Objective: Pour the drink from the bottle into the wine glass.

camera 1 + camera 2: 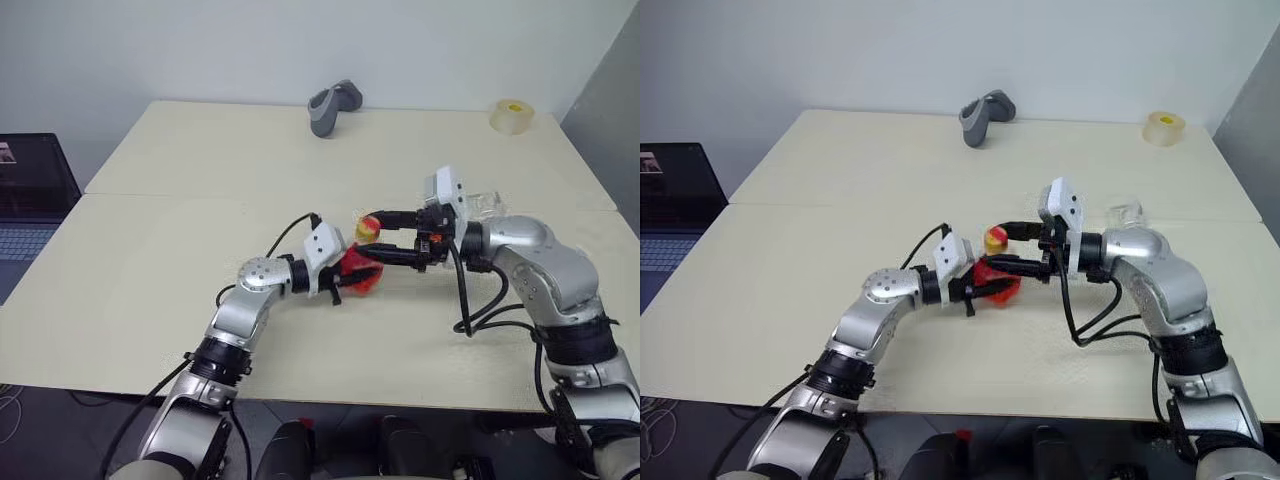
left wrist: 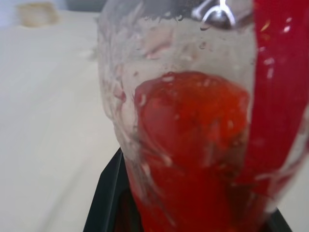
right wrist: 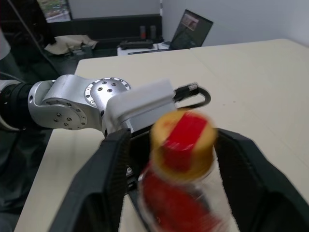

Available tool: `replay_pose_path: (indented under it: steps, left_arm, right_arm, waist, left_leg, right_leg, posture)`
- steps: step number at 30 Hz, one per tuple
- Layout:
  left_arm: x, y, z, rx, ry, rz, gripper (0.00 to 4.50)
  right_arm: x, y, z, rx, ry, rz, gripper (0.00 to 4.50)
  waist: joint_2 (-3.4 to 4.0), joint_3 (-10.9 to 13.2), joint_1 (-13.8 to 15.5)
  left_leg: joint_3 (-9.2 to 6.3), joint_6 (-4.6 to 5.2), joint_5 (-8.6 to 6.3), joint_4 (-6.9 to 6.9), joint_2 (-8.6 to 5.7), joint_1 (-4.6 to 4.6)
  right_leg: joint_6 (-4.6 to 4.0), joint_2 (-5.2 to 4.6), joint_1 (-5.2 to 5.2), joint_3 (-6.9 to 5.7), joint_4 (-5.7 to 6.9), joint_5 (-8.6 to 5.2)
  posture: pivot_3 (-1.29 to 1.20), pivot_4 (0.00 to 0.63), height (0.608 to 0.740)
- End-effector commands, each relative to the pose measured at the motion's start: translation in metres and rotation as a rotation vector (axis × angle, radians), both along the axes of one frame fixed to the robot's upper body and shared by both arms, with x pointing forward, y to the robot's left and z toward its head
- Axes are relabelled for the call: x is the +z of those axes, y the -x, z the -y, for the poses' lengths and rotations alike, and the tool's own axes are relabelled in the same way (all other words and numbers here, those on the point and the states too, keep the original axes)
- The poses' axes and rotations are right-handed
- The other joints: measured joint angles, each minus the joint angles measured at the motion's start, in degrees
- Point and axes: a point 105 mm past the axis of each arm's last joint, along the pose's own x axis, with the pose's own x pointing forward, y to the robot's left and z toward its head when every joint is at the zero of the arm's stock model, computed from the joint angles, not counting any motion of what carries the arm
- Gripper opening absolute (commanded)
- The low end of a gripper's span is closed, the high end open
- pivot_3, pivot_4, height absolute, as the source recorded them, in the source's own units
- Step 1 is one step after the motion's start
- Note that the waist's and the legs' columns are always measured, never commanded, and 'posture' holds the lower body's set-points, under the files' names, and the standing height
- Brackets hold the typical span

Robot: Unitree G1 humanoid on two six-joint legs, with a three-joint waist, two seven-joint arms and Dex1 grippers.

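left gripper (image 1: 985,283): clamped on the bottle (image 1: 992,272), holding it just above the table's (image 1: 790,250) middle
right gripper (image 1: 1002,247): fingers apart, one either side of the yellow cap (image 1: 996,239), not squeezing it
drink (image 2: 193,145): red, sitting low in the bottle
wine glass (image 1: 1125,213): behind the right wrist, toward the table's right edge

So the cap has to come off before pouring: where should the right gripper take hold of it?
By the cap's round side wall, coming in level from the robot's right, one finger on each side. The left gripper holds the bottle upright by its body, leaving the cap free.
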Motion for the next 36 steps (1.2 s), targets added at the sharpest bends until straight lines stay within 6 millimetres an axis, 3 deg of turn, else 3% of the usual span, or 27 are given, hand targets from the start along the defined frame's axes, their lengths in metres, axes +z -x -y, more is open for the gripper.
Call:
replay_pose_path:
  steps: [1,3,7,14,28,36]
  left_arm:
    - [0.022,-0.011,-0.004,0.078,0.061,0.085,1.16]
    - [0.022,-0.013,-0.004,0.104,0.071,0.09,1.16]
    - [0.015,-0.013,0.0,0.126,0.065,0.086,1.15]
    - [0.011,-0.009,0.009,0.109,0.066,0.078,1.14]
    - [0.009,-0.009,0.005,0.122,0.07,0.061,1.14]
    - [0.01,-0.012,0.001,0.136,0.081,0.045,1.14]
  right_arm:
    - [0.019,0.015,-0.002,-0.069,-0.087,0.084,4.05]
    - [0.021,0.022,-0.006,-0.141,-0.137,0.118,4.5]
    - [0.02,0.025,-0.018,-0.295,-0.16,0.223,4.5]
    - [0.023,0.002,-0.012,-0.492,-0.214,0.283,4.5]
    - [0.015,-0.013,0.022,-0.611,-0.184,0.256,4.5]
    - [0.013,0.004,0.04,-0.527,-0.159,0.175,4.5]
  waist:
    - [0.0,0.0,-0.1]
    - [0.0,0.0,-0.4]
    - [0.01,0.0,-0.4]
    - [0.01,0.0,-0.3]
    - [0.01,0.0,-0.3]
    - [0.01,0.0,-0.3]
  left_leg:
    - [0.01,0.0,0.0,-0.02,-0.01,0.0]
    - [0.03,-0.01,0.0,-0.03,0.01,0.02]
    - [0.02,-0.02,0.01,-0.06,0.01,0.07]
    - [0.02,-0.06,0.04,-0.05,-0.03,0.07]
    - [0.03,-0.05,0.03,-0.06,-0.02,0.08]
    - [0.02,-0.04,0.03,-0.06,-0.03,0.06]
  right_leg:
    - [0.0,0.0,0.0,0.02,0.0,0.0]
    - [0.0,0.01,-0.03,0.04,0.03,0.0]
    - [0.01,0.04,-0.05,0.03,0.15,-0.01]
    - [0.01,0.03,-0.04,0.03,0.12,-0.01]
    - [0.01,0.04,-0.03,0.03,0.12,-0.01]
    - [0.01,0.04,-0.02,0.02,0.1,-0.01]
  posture:
    - [0.0,0.15,0.74]
    - [0.0,0.15,0.74]
    - [0.0,0.15,0.74]
    - [0.0,0.15,0.74]
    - [0.0,0.15,0.74]
    - [0.0,0.15,0.74]
